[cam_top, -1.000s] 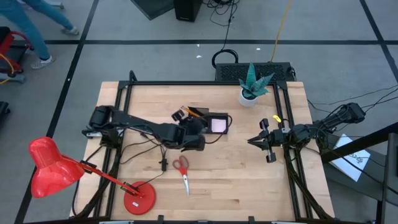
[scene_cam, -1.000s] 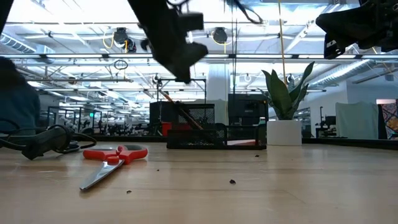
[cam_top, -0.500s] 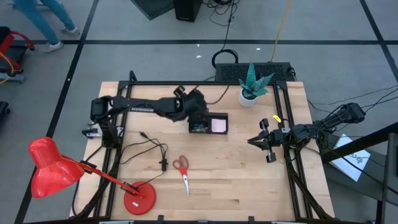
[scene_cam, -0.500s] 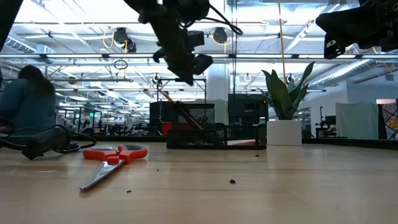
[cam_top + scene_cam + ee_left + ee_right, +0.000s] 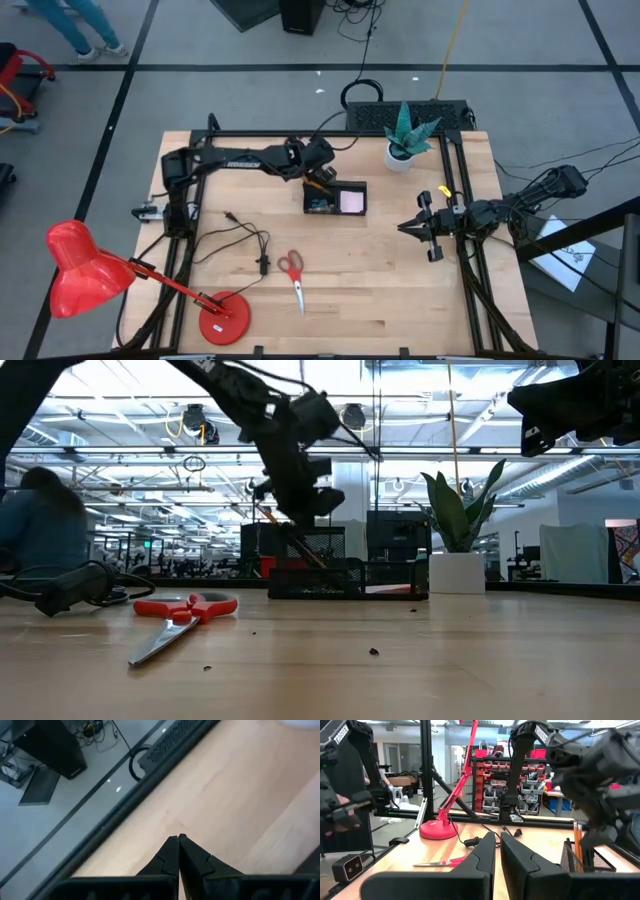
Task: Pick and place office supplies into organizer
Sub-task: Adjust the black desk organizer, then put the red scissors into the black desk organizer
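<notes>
On the near part of the wooden bench [image 5: 400, 290] lies one pair of scissors [image 5: 294, 276] with red handles and grey blades; the blades are together and point toward the near edge. It lies flat and alone, well apart from both grippers. Just beside it, toward the left, one black cable [image 5: 245, 245] curls over the wood, and at the near left corner stands one red desk lamp [image 5: 85, 270] with a round base.

Farther back, near the middle of the bench, stands one organizer [image 5: 335, 198], a small black mesh tray. Its taller compartment holds orange pencils [image 5: 290, 545] that lean to one side; how many they are cannot be told. Its lower compartment holds one pink sticky-note pad [image 5: 351, 201].

The left gripper [image 5: 318, 170] hangs in the air just behind the organizer, above the pencils, and its fingers are pressed together with nothing between them. The right gripper [image 5: 410, 227] waits above the right side of the bench, well apart from the organizer, its fingers also nearly together and empty.

At the far right of the bench stands one white plant pot [image 5: 402, 155] with green pointed leaves.
</notes>
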Action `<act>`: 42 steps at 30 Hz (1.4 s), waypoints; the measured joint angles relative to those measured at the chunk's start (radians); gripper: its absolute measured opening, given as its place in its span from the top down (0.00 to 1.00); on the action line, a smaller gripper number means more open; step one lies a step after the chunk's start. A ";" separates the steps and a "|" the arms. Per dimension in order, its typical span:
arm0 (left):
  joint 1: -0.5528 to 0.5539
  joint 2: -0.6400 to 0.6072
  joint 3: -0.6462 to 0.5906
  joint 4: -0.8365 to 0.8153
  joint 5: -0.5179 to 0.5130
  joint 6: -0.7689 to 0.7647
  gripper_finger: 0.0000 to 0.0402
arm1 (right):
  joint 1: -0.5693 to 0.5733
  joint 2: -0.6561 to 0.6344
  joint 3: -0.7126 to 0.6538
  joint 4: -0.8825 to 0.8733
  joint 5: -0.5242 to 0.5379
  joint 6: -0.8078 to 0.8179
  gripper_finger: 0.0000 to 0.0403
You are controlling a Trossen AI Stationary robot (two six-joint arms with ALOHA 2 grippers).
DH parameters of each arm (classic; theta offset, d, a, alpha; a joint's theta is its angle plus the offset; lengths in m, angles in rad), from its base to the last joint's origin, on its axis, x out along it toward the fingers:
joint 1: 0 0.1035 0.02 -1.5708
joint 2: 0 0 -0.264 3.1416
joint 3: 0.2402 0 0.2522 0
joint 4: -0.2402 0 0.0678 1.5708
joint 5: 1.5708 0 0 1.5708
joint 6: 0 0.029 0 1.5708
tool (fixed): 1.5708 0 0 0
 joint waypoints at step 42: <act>-0.391 -0.335 0.039 -0.148 -0.167 0.220 0.93 | 0.000 0.041 0.000 -0.047 0.001 0.075 0.90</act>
